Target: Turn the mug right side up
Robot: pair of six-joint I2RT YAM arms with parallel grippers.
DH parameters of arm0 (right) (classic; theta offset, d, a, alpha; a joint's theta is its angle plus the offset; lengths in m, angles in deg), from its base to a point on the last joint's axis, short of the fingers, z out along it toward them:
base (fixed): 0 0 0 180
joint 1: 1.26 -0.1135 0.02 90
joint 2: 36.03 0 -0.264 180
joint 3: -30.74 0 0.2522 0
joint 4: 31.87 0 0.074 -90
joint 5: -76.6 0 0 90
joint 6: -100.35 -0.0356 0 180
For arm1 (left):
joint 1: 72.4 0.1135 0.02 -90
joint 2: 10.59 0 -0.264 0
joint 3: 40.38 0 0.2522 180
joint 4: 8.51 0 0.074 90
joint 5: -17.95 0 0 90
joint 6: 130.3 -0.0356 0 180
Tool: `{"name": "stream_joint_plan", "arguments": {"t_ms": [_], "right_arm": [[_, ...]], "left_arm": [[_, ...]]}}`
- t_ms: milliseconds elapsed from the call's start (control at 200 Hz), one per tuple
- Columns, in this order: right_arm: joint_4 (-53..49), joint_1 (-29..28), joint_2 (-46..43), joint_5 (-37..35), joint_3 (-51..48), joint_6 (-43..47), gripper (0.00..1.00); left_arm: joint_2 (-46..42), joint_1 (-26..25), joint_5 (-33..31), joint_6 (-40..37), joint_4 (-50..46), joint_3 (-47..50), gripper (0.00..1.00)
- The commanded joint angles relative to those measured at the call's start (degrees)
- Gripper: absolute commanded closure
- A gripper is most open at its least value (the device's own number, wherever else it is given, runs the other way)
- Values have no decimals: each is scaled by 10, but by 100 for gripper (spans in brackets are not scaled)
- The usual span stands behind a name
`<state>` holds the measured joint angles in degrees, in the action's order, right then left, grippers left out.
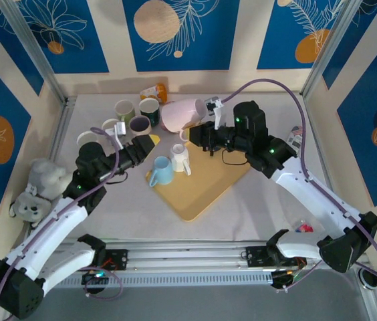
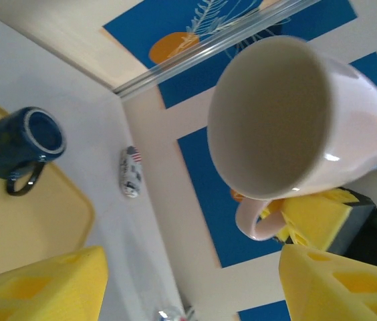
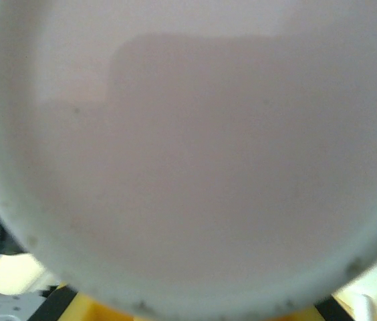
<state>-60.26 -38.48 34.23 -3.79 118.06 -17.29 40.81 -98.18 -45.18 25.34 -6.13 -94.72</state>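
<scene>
With right gripper [image 1: 200, 132] clamped on mug [image 1: 182, 115] handle [image 2: 255, 226], left gripper [image 1: 147, 142] spread empty, roll rim [image 2: 211, 130] skyward, then lower gently.

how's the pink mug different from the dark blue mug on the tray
The pink mug is pale; the dark blue mug is navy with a lighter rim. The pink mug hangs in the air, the right gripper clamped on its handle; the dark blue mug rests on the yellow tray. The pink mug is tipped sideways; the dark blue mug looks upside down. Both have one loop handle.
</scene>
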Motion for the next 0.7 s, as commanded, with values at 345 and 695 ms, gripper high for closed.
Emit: {"name": "stream_joint_plan", "arguments": {"t_ms": [345, 695], "right_arm": [[274, -41, 19, 35, -34, -184, 100], [338, -61, 40, 31, -37, -233, 100]], "left_arm": [[-10, -9, 22, 128, 181, 6, 31], [-2, -10, 28, 133, 127, -25, 42]]}}
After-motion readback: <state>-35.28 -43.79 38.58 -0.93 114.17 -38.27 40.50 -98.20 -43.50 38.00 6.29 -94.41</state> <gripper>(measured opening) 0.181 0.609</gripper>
